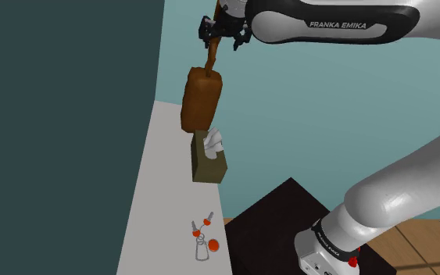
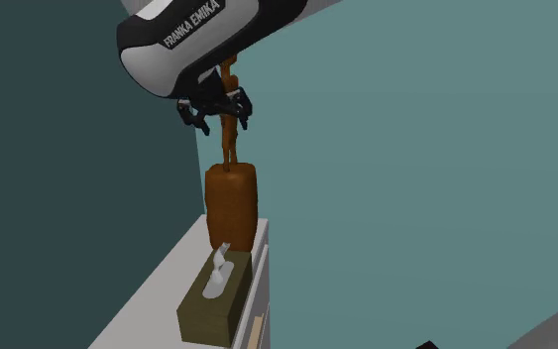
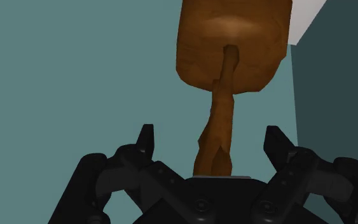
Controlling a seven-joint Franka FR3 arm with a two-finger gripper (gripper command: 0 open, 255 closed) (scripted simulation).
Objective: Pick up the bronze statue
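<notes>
The statue [image 1: 202, 98] is brown, with a bulky rounded body and a thin twisted stem rising from it. It appears to stand at the far end of the grey counter [image 1: 155, 203], behind an olive tissue box [image 1: 209, 158]. My gripper [image 1: 224, 35] is partway up the stem. In the second exterior view the gripper [image 2: 215, 107] straddles the stem above the statue [image 2: 231, 203]. In the wrist view the stem of the statue [image 3: 217, 127] runs up between the fingers [image 3: 147, 139], which stand apart on either side without touching it; the gripper [image 3: 210, 137] is open.
The tissue box [image 2: 212, 297] sits just in front of the statue. A small grey bottle with red bits [image 1: 202, 242] stands near the counter's front edge. A teal wall lies behind the counter and a darker wall along its left. The black stand [image 1: 280, 219] is at lower right.
</notes>
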